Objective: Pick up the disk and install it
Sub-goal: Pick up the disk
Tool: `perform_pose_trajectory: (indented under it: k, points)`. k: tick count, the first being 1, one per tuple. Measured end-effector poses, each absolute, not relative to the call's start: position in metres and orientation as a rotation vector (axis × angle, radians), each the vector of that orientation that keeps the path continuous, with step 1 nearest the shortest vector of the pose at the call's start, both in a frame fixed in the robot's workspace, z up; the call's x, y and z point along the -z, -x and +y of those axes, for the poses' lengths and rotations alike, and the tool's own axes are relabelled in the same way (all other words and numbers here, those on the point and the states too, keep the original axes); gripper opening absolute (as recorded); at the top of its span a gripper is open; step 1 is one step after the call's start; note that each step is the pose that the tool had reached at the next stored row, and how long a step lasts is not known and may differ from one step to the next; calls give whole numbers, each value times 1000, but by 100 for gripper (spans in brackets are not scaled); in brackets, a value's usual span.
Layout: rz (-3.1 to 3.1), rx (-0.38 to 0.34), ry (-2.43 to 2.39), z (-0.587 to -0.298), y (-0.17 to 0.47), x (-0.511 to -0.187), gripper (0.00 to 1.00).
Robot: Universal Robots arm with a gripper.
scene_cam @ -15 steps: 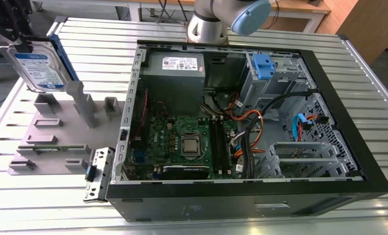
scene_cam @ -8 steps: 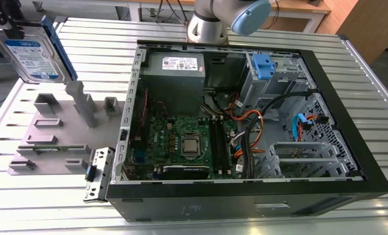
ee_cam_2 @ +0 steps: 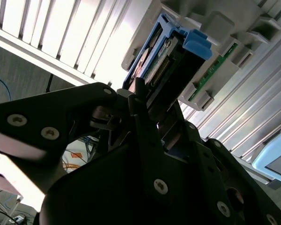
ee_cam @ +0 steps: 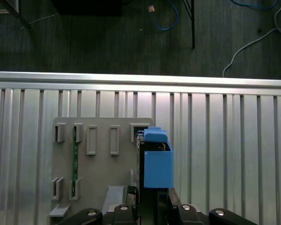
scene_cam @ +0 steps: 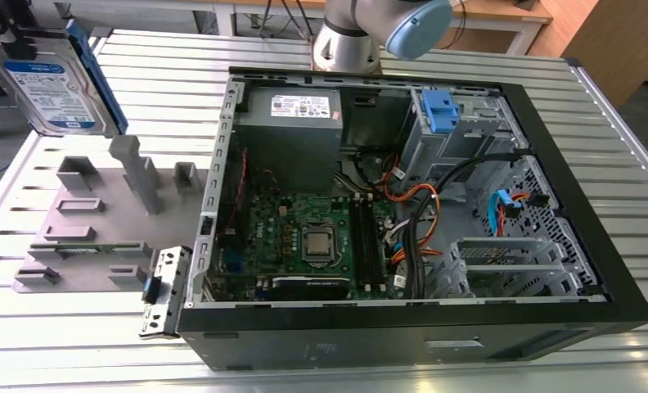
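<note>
Gripper (ee_cam_2: 155, 107), pointing straight down, has its black fingers (ee_cam_2: 139, 96) pressed against the disk (scene_cam: 58, 88) and pinches it on edge. In the exterior view the disk hangs at the far left, label facing the camera, lifted clear above the grey slotted fixture (scene_cam: 89, 225). The arm's base (scene_cam: 348, 42) stands beyond the open computer case (scene_cam: 586, 246), which lies to the exterior view's right on the slatted table (scene_cam: 618, 115).

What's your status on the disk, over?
Tool shut on disk. Disk on edge, held above grey holder, not yet in the computer case. Cables cross the case's inside.
</note>
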State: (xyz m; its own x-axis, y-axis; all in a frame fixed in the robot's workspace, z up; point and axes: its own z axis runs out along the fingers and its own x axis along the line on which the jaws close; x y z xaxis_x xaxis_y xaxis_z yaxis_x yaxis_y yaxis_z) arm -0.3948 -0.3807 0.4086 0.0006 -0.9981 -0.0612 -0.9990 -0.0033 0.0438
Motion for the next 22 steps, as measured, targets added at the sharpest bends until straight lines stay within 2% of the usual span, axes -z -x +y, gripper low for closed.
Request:
perform_pose_trajectory:
  k: [12,22]
  points:
    - [2209,-116,2214,-381,395,-411,35]
    - [2209,-116,2213,-381,395,-440,35]
